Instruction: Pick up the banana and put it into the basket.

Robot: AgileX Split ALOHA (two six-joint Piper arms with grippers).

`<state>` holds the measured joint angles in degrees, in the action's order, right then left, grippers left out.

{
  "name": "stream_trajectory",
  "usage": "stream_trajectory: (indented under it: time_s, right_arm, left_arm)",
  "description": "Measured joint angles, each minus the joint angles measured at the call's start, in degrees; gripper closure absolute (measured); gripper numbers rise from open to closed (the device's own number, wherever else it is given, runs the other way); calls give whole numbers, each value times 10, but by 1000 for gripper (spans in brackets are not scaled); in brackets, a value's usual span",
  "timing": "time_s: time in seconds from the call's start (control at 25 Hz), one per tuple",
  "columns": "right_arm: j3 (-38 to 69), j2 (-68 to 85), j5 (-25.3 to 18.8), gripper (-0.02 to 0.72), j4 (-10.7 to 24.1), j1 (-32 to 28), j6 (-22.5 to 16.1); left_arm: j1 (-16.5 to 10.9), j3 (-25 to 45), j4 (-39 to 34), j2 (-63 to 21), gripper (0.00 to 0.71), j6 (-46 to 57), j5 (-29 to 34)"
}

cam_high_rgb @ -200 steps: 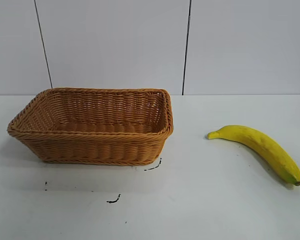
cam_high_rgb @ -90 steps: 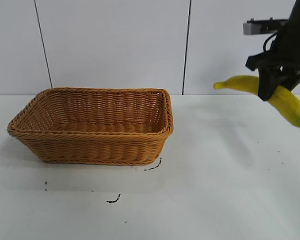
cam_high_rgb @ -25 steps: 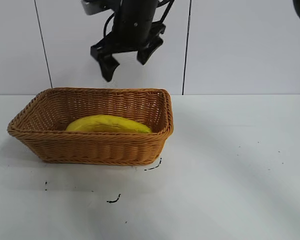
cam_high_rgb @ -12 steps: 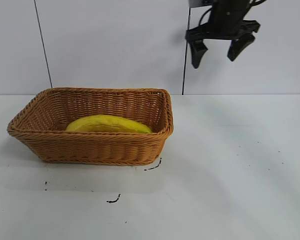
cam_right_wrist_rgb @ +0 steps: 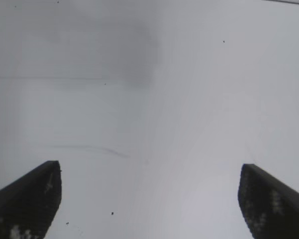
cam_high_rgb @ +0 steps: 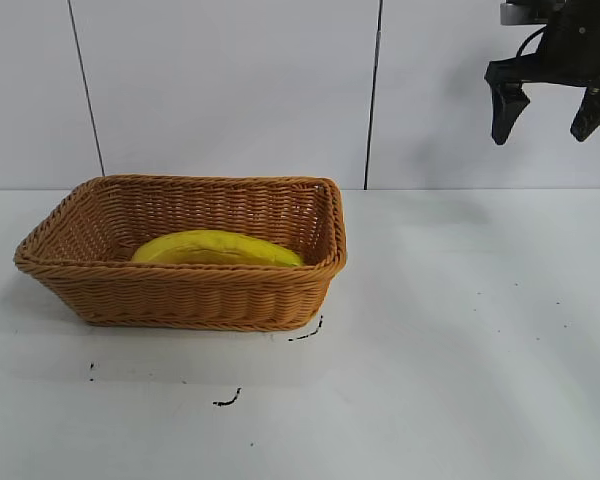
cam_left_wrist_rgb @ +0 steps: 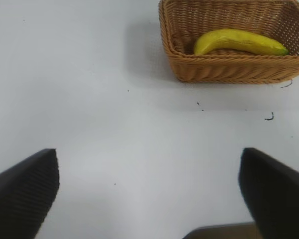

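Note:
The yellow banana [cam_high_rgb: 218, 248] lies inside the tan woven basket [cam_high_rgb: 200, 296], along its near wall. My right gripper [cam_high_rgb: 542, 133] hangs open and empty high above the table at the far right, well away from the basket. In the right wrist view the gripper [cam_right_wrist_rgb: 149, 172] has its fingers spread wide over bare white table. My left gripper [cam_left_wrist_rgb: 148, 169] is out of the exterior view. Its wrist view shows the fingers wide apart and empty, with the basket [cam_left_wrist_rgb: 229, 73] and the banana [cam_left_wrist_rgb: 239, 42] farther off.
The basket stands on a white table [cam_high_rgb: 450, 350] before a white panelled wall. Small black marks [cam_high_rgb: 228, 400] dot the table in front of the basket.
My right gripper has moved right, from above the basket to the top right corner, open and empty throughout. The banana stays in the basket.

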<state>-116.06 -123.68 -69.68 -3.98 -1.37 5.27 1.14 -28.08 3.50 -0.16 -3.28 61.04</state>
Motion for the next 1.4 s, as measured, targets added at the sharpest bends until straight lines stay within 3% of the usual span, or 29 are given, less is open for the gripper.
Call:
stream_trajectory:
  time_s: [0.2,0.52,0.76,0.92,1.4]
  right_arm:
    - [158,103,1,14,-19,0,-7]
    - [486,321,2,14,-21,0,-11]
    - [712,520,73,14,-10,0,-11]
    - [828,650,90,14,-4,0,-11]
    - [873,1073,114,14,8,0,-17]
  left_arm:
    - [0,0,0,0,15,0,0]
    - [0,0,0,0,15,0,0]
    - [0,0,0,0,15,0,0]
    - [0,0,0,0,15,0,0]
    - [0,0,0,0,15,0,0]
